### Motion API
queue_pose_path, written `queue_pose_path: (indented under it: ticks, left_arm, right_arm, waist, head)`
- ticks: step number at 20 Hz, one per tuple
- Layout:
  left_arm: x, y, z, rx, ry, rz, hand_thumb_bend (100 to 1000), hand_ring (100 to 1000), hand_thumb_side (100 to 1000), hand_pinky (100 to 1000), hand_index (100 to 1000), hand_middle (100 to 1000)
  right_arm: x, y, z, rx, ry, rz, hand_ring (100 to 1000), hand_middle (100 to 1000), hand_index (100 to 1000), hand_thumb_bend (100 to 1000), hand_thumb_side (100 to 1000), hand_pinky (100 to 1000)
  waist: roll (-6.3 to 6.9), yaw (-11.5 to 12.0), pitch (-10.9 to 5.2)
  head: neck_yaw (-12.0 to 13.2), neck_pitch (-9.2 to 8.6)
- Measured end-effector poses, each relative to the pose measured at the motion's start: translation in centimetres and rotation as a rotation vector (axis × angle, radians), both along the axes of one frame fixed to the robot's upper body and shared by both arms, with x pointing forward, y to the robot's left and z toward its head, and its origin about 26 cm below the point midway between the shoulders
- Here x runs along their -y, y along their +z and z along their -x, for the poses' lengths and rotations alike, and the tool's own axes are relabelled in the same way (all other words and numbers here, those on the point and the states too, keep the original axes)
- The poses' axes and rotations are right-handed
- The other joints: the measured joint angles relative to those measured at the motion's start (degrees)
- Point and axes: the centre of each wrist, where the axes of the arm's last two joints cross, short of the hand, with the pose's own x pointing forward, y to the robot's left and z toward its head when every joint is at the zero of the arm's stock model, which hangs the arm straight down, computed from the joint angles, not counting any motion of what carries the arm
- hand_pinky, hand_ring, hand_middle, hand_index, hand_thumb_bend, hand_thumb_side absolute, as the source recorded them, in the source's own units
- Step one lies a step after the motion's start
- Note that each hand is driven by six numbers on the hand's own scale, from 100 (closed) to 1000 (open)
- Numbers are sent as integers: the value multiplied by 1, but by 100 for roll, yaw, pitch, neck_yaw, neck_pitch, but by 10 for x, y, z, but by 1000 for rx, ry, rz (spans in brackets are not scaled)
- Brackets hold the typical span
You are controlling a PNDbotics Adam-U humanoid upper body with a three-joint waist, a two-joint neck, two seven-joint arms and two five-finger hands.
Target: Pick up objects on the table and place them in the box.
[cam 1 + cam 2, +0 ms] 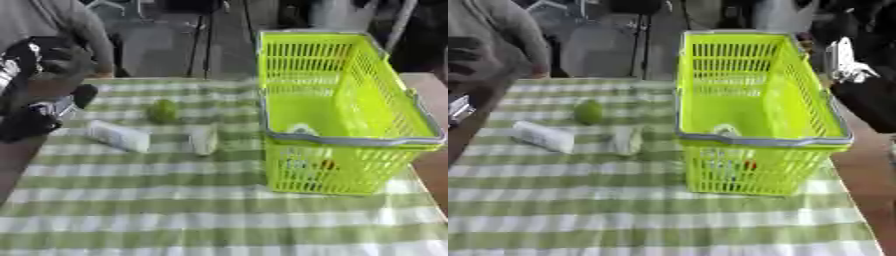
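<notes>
Green-and-white checked cloth (175, 220) covers the table nearest the camera and lies bare in front; further back stand the task's things: a white tube-like pack (118, 136) lying on its side, a pale small container (203, 140) just right of it, and a round green fruit (163, 111) a little behind them; the lime-green basket (350, 139) stands to the right of all three, with something pale and a small reddish thing already showing low inside it, too dim to name; the left hand (39, 107) is at the table's left edge, near the white pack, but whether its fingers are open or curled cannot be told, and nothing can be seen in it; the right hand (846, 62) shows dark and white beyond the basket's far right rim, its fingers likewise unreadable; the step in hand looks like a reach for the white pack, nearest the left hand; done well, it means coming down over the pack's middle, closing across its narrow width, lifting clear of the neighbouring container, then carrying over the basket's grey rim before letting go.
</notes>
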Motion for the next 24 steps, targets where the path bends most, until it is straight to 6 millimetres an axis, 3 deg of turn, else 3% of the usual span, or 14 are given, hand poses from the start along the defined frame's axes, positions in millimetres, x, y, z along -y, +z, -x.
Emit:
queue_pose_path:
  ticks: [13, 19, 24]
  left_arm:
    - [3, 10, -10, -6, -9, -70, 676, 802, 541, 742, 882, 807]
    - [4, 28, -40, -76, -35, -279, 716, 803, 601, 756, 885, 806]
    - [5, 35, -77, -189, -83, -516, 736, 806, 646, 767, 897, 799]
  right_arm:
    - [0, 0, 0, 0, 0, 0, 584, 638, 837, 100, 514, 590]
    - [0, 0, 0, 0, 4, 3, 584, 638, 837, 100, 513, 590]
    - [-2, 2, 0, 5, 12, 9, 583, 638, 838, 100, 514, 590]
  waist:
    - [-1, -23, 2]
    - [-6, -99, 2]
    - [-13, -207, 25]
  head:
    - [4, 0]
    - [49, 0]
    - [100, 0]
